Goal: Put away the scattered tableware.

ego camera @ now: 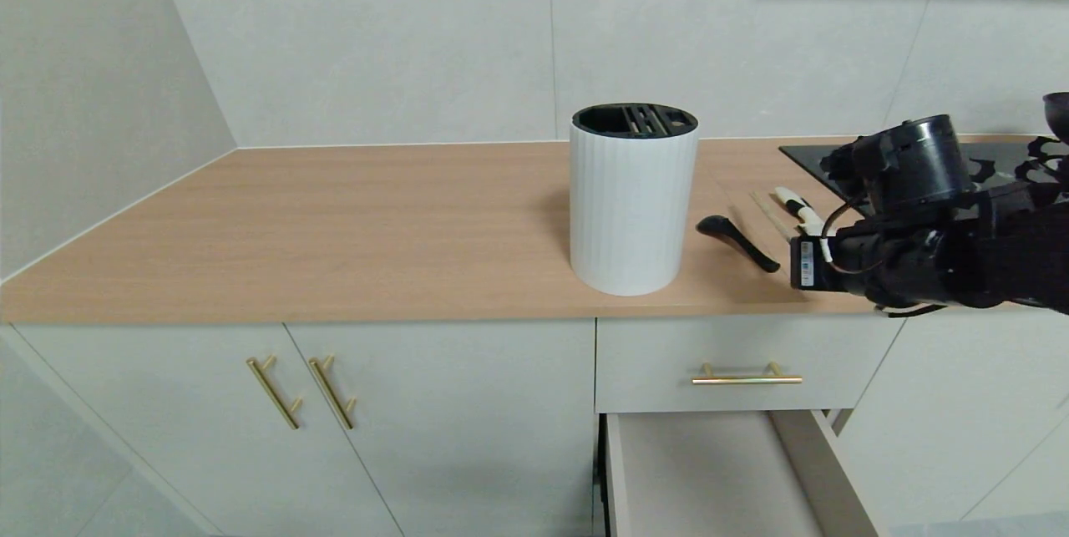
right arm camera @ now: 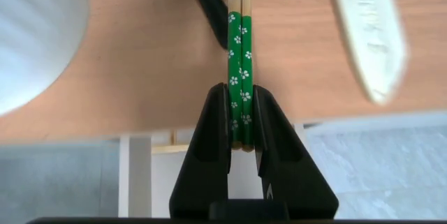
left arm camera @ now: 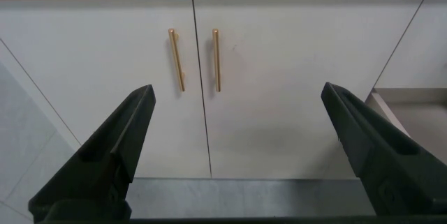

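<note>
HEAD VIEW
- Count, tableware: 1 white ribbed holder w/ black slotted top; 1 black spoon; 1 pair chopsticks; 1 white knife.
- Layout: holder upright near front of wooden counter. Spoon lies flat just right of it, not touching. Chopsticks next to the right, then knife; all three angled alike, close together.
- Count, cupboards: 2 cabinet doors w/ 2 gold handles below counter; 1 shut drawer; 1 open drawer under it.
- Right arm: comes in from right, forearm abt level at counter's front edge, wrist end toward near ends of chopsticks. Near ends hidden behind it.
- Hob: black, behind the arm.

LEFT WRIST VIEW
- Left gripper: spread wide, nothing between fingers.
- Pose: low, facing cupboard front, below counter edge.
- Seen past it: the 2 gold handles, side by side, upright.

RIGHT WRIST VIEW
- Right gripper: clamped on the chopsticks, both sticks pinched together at green, flower-printed ends.
- Chopsticks: 2, parallel and touching; far part lies over counter, gripped ends out past its front edge.
- Spoon: dark handle just beside sticks; can't tell if touching.
- Knife: on other side of sticks, apart.
- Holder: curved white wall, beyond spoon.
</note>
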